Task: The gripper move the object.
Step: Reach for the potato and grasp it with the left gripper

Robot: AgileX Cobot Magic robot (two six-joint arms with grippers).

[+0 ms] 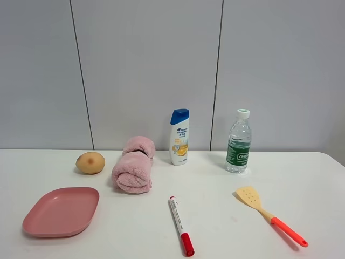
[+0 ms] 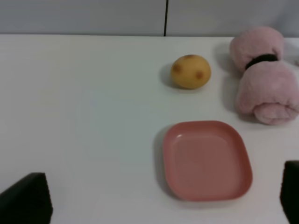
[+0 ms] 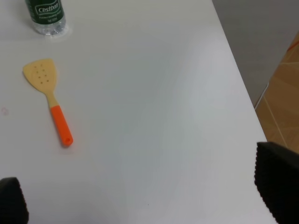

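The object, a tan-brown potato (image 1: 90, 162) with darker spots, lies on the white table at the back left, just left of the rolled pink towel (image 1: 133, 165). In the left wrist view the potato (image 2: 190, 71) sits beyond the pink plate (image 2: 205, 158). My left gripper (image 2: 159, 198) is open and empty, well short of the potato, with only its black fingertips (image 2: 25, 199) showing. My right gripper (image 3: 145, 193) is open and empty over the table's right side. Neither arm shows in the exterior high view.
A pink plate (image 1: 60, 211) lies at the front left. A shampoo bottle (image 1: 179, 136) and a water bottle (image 1: 239, 141) stand at the back. A red-capped marker (image 1: 181, 225) and a yellow spatula with an orange handle (image 1: 269, 215) lie in front. The table's right edge (image 3: 243, 88) is near the right gripper.
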